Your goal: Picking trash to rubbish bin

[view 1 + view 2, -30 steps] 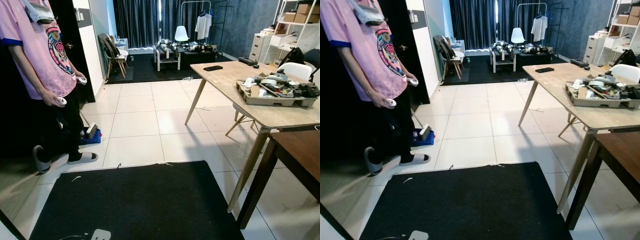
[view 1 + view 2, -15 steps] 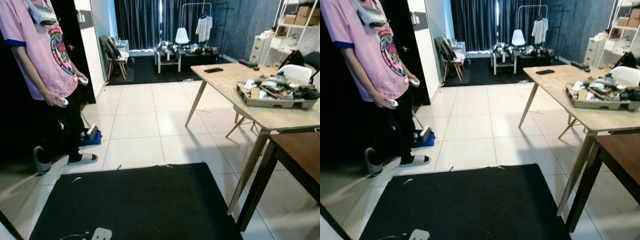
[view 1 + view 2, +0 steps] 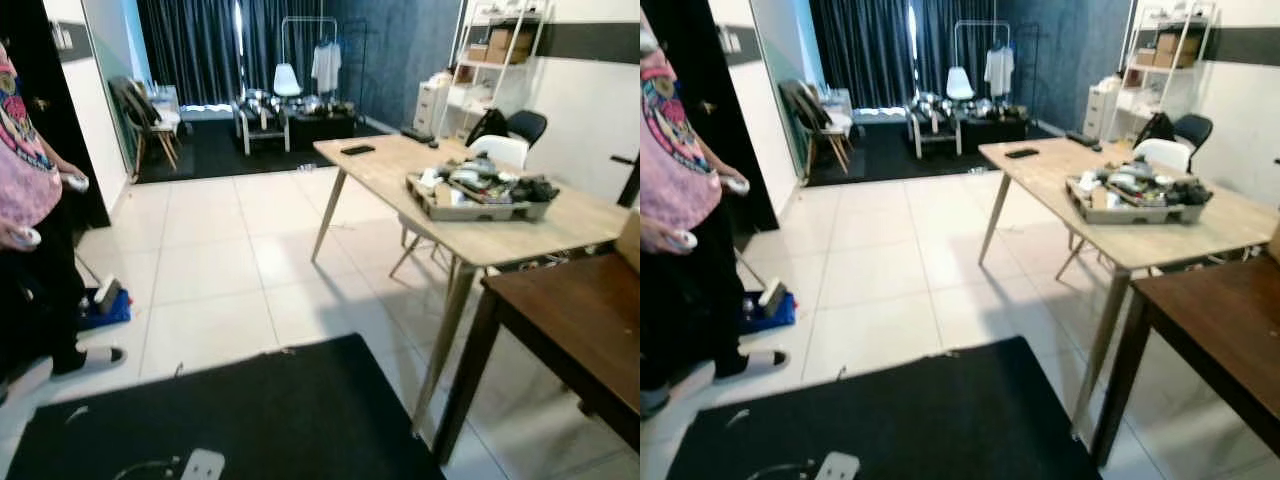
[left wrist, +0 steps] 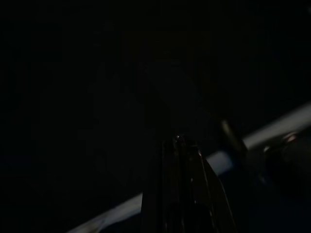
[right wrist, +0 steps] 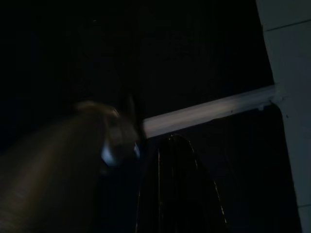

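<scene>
Lots of clutter sits in a tray (image 3: 480,208) on the pale desk (image 3: 520,235) at about 2 o'clock, likely the trash. Looks like light, crushable scraps, so pinch a loose piece gently at its edge. No bin spotted. Left pincer (image 4: 187,194) and right pincer (image 5: 180,194) hang in the dark; can't tell if they're apart. A person (image 3: 25,200) stands at 9 o'clock.
</scene>
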Robot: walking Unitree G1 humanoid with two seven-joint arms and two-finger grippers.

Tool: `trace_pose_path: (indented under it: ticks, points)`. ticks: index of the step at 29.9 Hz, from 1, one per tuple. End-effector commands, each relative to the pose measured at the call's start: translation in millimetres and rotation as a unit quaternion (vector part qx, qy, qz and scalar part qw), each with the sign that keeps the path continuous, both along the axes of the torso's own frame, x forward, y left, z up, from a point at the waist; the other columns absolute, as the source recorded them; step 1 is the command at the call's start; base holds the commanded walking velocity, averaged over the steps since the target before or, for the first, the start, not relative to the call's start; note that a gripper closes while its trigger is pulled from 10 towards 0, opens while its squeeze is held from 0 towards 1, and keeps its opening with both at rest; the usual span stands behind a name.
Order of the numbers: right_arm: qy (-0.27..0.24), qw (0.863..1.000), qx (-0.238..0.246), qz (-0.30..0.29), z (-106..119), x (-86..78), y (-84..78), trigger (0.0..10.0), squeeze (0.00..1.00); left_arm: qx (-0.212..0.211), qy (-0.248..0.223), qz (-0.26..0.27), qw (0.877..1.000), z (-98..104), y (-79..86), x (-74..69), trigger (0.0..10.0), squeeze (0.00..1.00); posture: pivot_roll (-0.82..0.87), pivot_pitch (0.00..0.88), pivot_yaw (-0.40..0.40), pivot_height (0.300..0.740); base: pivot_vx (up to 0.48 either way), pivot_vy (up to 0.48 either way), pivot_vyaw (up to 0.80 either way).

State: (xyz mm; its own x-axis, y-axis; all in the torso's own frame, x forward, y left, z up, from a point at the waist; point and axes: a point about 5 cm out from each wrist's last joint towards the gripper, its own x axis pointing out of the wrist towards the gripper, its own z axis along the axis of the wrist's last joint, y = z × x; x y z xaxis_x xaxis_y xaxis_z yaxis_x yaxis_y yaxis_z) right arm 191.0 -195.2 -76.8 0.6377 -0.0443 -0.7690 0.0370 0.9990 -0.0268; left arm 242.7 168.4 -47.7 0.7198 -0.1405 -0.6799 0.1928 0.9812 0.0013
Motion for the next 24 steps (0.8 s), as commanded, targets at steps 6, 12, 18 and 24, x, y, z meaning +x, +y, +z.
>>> trace_pose_path:
  ticks: [6,12,18,24]
  points:
    - [0.004,1.000,0.006,0.003,-0.5,0.8,4.6,10.0,0.00,0.003,0.014,0.005,1.000,-5.2,2.5,-7.3,10.0,0.00,-0.15,0.102,0.030,0.740,0.459,0.000,0.00]
    - [0.004,1.000,0.011,0.007,-0.7,1.2,7.2,10.0,0.00,0.004,0.017,0.007,1.000,-6.1,4.9,-9.0,10.0,0.00,-0.15,0.113,0.035,0.740,0.459,0.000,0.00]
    - [0.006,1.000,0.018,0.010,-1.2,0.5,8.7,10.0,0.00,0.006,0.019,0.004,1.000,-6.5,5.0,-9.6,10.0,0.00,-0.15,0.120,0.039,0.740,0.459,0.000,0.00]
    - [0.004,1.000,0.028,0.013,-1.9,-1.7,9.3,10.0,0.00,0.007,0.019,0.001,1.000,-6.0,4.9,-8.6,10.0,0.00,-0.15,0.123,0.042,0.740,0.458,0.000,0.00]
